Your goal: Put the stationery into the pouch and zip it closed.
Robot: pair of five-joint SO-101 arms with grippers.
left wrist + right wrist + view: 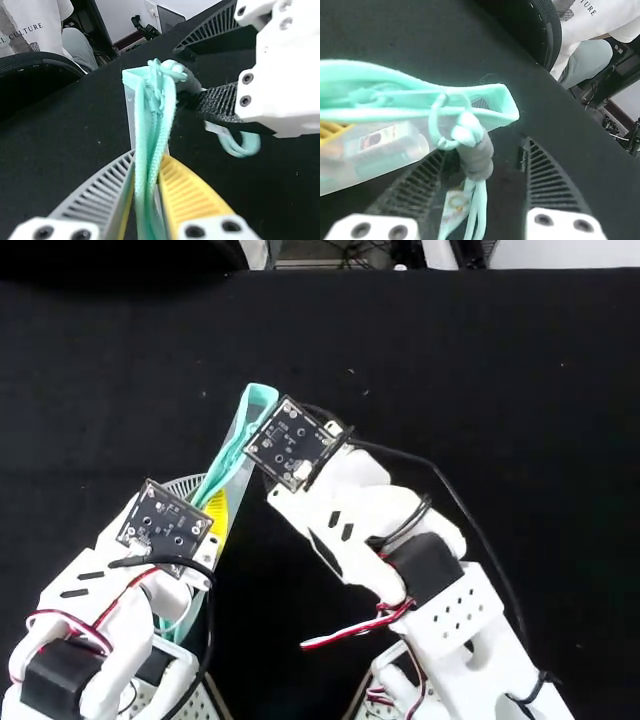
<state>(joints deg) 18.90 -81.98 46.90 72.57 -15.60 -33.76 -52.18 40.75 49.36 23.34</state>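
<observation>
I found the pouch (236,440) held edge up over the black tabletop (500,370), between the two arms. The left claw (149,162) was pressed together on the pouch's mint zipper edge (150,125), with the grey finger (100,190) on one side and the yellow finger (190,195) on the other. The right claw (482,150) stood spread at the pouch's other end. The grey bead (477,155) of the pull cord (451,127) hung between its black fingers (545,180), lying against one of them. Through the clear wall I noted a small labelled block (385,141) inside. I could not tell whether the zipper was fully run.
</observation>
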